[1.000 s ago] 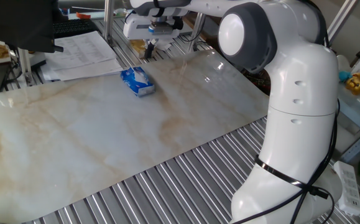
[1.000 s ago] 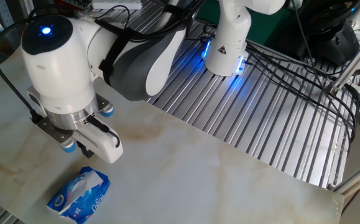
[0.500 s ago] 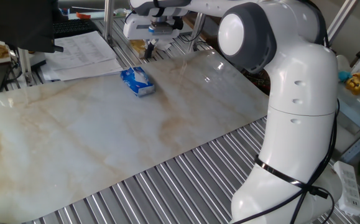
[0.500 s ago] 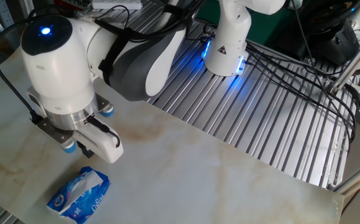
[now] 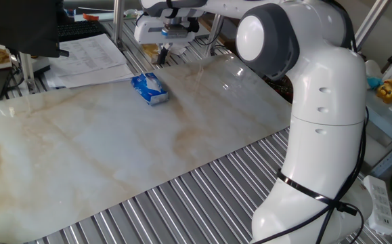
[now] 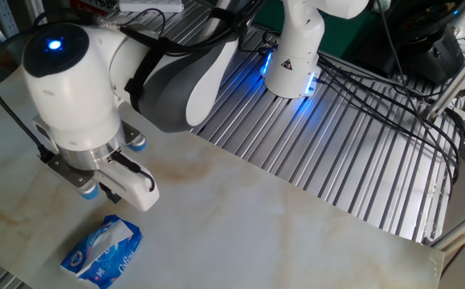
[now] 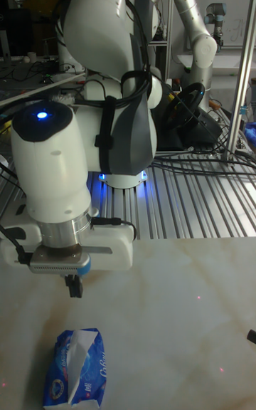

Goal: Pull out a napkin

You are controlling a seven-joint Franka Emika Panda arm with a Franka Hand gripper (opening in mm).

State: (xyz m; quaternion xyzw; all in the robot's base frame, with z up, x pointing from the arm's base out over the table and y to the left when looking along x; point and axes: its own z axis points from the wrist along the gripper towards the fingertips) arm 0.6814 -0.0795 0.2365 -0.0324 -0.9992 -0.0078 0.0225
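A small blue tissue pack [image 5: 149,89] [image 6: 104,250] [image 7: 74,372] lies on the marble tabletop [image 5: 114,156]. The white napkin [image 7: 80,342] [image 6: 116,233] [image 5: 154,84] pokes out of the slot in its top. My gripper [image 7: 73,287] [image 5: 163,51] hangs pointing down, well above the table and just behind the pack, touching nothing. Its dark fingers look pressed together with nothing between them. In the other fixed view the white hand [image 6: 129,183] hides the fingers.
Large printed paper sheets [image 5: 87,57] lie behind and left of the pack. A metal post [image 5: 117,27] stands near the gripper. The marble slab rests on a ribbed metal table [image 5: 202,196], and cables [image 6: 393,96] trail across it by the arm's base.
The arm's big joint has shifted very slightly; the gripper and the tissue pack stay where they were.
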